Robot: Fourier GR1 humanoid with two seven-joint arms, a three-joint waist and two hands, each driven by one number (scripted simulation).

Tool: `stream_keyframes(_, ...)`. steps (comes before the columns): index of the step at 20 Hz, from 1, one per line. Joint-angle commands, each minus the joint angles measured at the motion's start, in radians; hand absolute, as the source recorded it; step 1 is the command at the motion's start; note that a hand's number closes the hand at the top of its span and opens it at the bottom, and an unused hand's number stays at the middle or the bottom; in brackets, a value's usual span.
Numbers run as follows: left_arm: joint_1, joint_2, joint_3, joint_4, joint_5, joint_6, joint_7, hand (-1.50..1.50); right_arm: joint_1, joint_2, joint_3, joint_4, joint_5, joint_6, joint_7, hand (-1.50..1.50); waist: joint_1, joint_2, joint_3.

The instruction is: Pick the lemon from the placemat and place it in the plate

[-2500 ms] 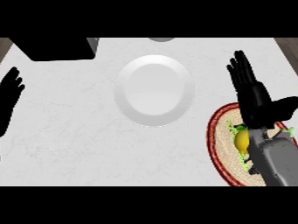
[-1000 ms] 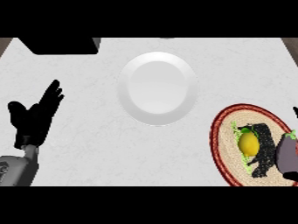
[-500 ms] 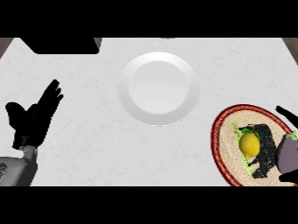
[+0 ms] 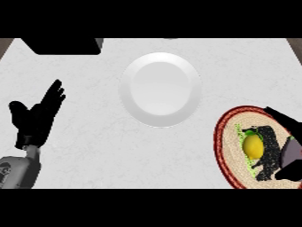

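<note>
The right hand (image 4: 280, 153) sits low over the placemat (image 4: 226, 146) at the desk's right edge, fingers curled round the eggplant (image 4: 253, 146), thumb out above it, so it's cupping it there on the mat. The left hand (image 4: 35, 116) rests open, fingers up, by the left edge. The plate (image 4: 160, 88) sits mid-desk (image 4: 94, 155), well apart from the mat, with bare surface between them. Compared to half a second ago, the right hand has closed in tighter on the eggplant; the plate hasn't moved.
</note>
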Motion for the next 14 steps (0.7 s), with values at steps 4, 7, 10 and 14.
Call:
stream_keyframes(4,0.008,-0.037,0.032,0.030,-0.050,-0.036,-0.034,0.00,-0.052,0.087,0.007,0.047,0.106,0.077,0.051,-1.50,-0.002,0.000,0.000)
stream_keyframes(7,0.032,-0.027,0.058,-0.087,-0.038,-0.041,0.077,0.00,-0.078,0.109,-0.036,0.019,0.114,0.118,0.093,-1.50,-0.001,-0.001,0.000)
stream_keyframes(10,0.030,-0.053,0.059,-0.025,-0.082,-0.055,-0.005,0.00,-0.115,0.164,-0.017,0.122,0.209,0.066,0.058,-1.50,0.000,0.000,0.000)
stream_keyframes(14,0.073,-0.060,0.055,-0.185,-0.083,-0.041,0.127,0.00,-0.115,0.208,-0.010,0.137,0.267,0.052,0.068,-1.50,0.003,-0.001,0.001)
